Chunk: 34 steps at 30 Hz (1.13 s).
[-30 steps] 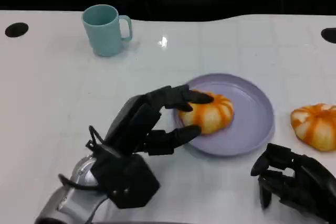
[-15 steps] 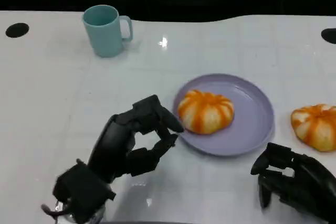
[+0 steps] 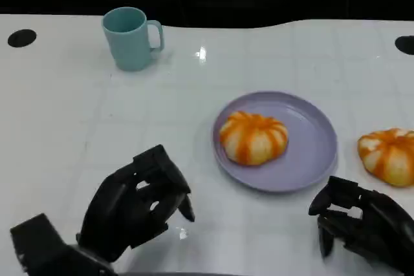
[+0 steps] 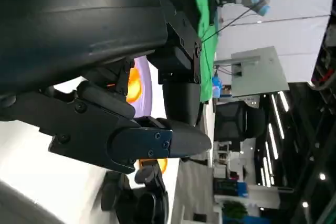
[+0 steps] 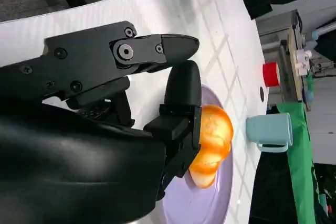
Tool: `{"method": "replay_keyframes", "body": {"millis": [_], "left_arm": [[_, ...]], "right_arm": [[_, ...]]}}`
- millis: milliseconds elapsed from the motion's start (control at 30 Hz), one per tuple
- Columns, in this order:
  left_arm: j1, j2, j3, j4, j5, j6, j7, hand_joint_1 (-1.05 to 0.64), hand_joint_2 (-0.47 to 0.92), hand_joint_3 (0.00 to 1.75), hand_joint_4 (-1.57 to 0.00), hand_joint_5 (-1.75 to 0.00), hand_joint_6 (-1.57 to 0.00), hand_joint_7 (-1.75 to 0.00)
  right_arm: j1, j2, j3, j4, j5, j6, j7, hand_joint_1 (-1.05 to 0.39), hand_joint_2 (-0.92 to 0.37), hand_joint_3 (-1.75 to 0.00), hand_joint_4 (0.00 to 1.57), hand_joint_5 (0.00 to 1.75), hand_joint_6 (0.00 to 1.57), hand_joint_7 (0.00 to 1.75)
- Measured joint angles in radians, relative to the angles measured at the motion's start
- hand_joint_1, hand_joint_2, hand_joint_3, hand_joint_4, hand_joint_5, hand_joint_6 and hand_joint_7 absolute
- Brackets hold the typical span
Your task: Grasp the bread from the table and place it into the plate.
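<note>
Left hand (image 3: 139,208), at the near-left of the white table (image 3: 77,127): fingers curled loosely inward, holding nothing, touching no object; it lies well apart from the plate (image 3: 314,159). Right hand (image 3: 362,227), at the near-right edge: fingers bent downward and inward, nothing between them; whether the tips touch the table cannot be told. Bread (image 3: 253,137), an orange-and-white striped bun: resting inside the lavender plate, left of its centre, free of both hands; in the right wrist view the same bread (image 5: 212,142) shows on the plate (image 5: 184,203) beyond the black fingers (image 5: 181,98). Second bun (image 3: 387,154): on the bare table just right of the plate, apart from its rim, beyond the right hand. Teal mug (image 3: 131,37): upright at the far left, handle to the right, well apart from the plate. Table surface: glossy white with a faint grid; dark round holes (image 3: 21,37) near its far corners; the background behind is black.
</note>
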Motion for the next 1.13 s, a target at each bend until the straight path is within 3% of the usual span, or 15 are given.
{"method": "replay_keyframes", "body": {"millis": [133,600,1133], "left_arm": [[0.033,-0.001,0.017,-0.028,-0.005,0.059,-0.016,-0.71,0.92,0.34,-0.7,-1.75,-0.65,-1.5],[0.104,-0.036,0.075,-0.104,-0.098,0.241,-0.067,-0.69,0.92,0.31,-0.78,-1.75,-0.61,-1.63],[0.104,-0.045,0.104,-0.104,-0.1,0.269,-0.095,-0.66,0.92,0.29,-0.74,-1.75,-0.6,-1.59]], "right_arm": [[0.0,0.0,0.002,-0.003,-0.009,-0.004,-0.007,-0.55,-0.92,-0.25,0.67,1.75,0.67,1.37],[0.0,-0.001,0.002,-0.008,-0.022,-0.003,-0.013,-0.53,-0.92,-0.25,0.67,1.75,0.69,1.37],[0.008,-0.004,0.009,-0.023,-0.043,-0.013,-0.028,-0.52,-0.92,-0.27,0.66,1.75,0.66,1.38]]}}
